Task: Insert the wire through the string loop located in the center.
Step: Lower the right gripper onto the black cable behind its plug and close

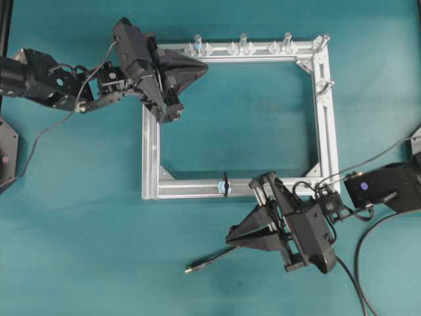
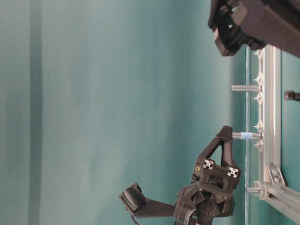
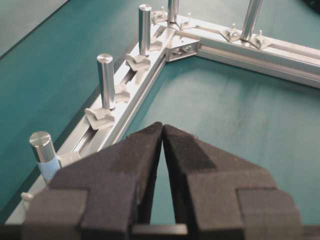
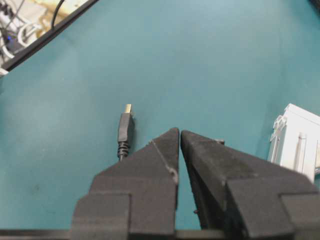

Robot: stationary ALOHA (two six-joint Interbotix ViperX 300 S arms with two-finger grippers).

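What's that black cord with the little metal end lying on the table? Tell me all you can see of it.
The wire is a thin black cable lying flat on the teal table, just outside the silver frame. Its free end is a black moulded plug with a ribbed collar and a small gold-silver metal tip. The rest runs under the right gripper, whose tips are together and hold nothing. Nothing grips the wire.

open mat inside the frame (image 1: 327,125), nothing within. pegs (image 1: 243,43) upright along the far bar, two more at the right corner, blocking low passes there. loop (image 1: 225,185) on the near bar, right gripper (image 1: 231,234) just beside; wire (image 1: 207,260) on bare mat in front.
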